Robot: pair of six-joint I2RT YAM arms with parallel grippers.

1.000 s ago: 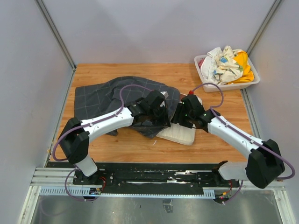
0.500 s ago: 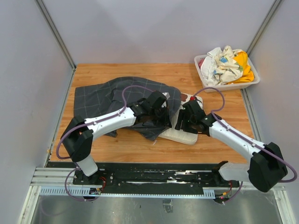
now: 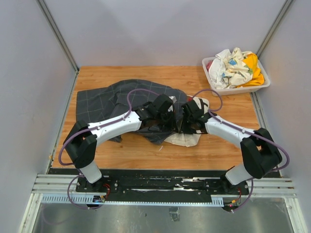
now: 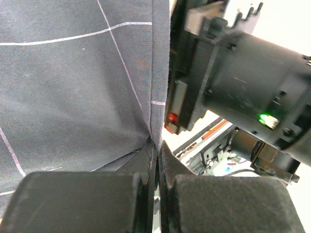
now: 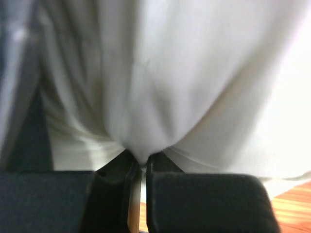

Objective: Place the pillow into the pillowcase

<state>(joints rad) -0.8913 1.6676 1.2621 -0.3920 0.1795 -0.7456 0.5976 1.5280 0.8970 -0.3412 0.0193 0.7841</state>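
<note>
The dark grid-patterned pillowcase (image 3: 104,103) lies across the left half of the table. My left gripper (image 3: 169,121) is shut on its open right hem (image 4: 154,121), which runs up from between the fingertips in the left wrist view. The cream pillow (image 3: 187,139) lies just right of that hem, part of it hidden under both grippers. My right gripper (image 3: 183,122) sits close against the left one and is shut on a bunched fold of the pillow (image 5: 146,107), which fills the right wrist view. The dark pillowcase edge (image 5: 22,97) shows at that view's left.
A white bin (image 3: 243,89) heaped with white, yellow and patterned cloths stands at the back right corner. Grey walls enclose the wooden table (image 3: 146,77) on three sides. The right gripper's black body (image 4: 243,77) crowds the left wrist view.
My right gripper moved down and went from open to shut on the pillow, which has bunched and shifted left. The left arm has barely moved.
</note>
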